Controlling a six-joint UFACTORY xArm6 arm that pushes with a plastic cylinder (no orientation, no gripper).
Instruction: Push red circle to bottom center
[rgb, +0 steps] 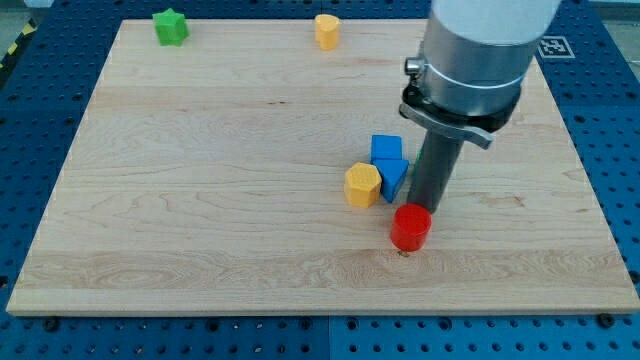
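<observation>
A pale grey round arm housing (478, 45) is showing, wearing a black collar (447, 112), ending in a straight dark rod (434, 172).

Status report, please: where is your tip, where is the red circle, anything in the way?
My tip right behind red circle, on its top-right. Circle right of bottom center. Path toward bottom center clear; yellow hexagon stays above it.

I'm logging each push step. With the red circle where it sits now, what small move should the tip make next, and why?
Probably a short push toward the view's bottom-left. My tip sits just above and right of the red circle, seemingly touching it, and the circle lies right of the board's centre line, not yet at the bottom edge. That direction also leads away from the yellow block.
</observation>
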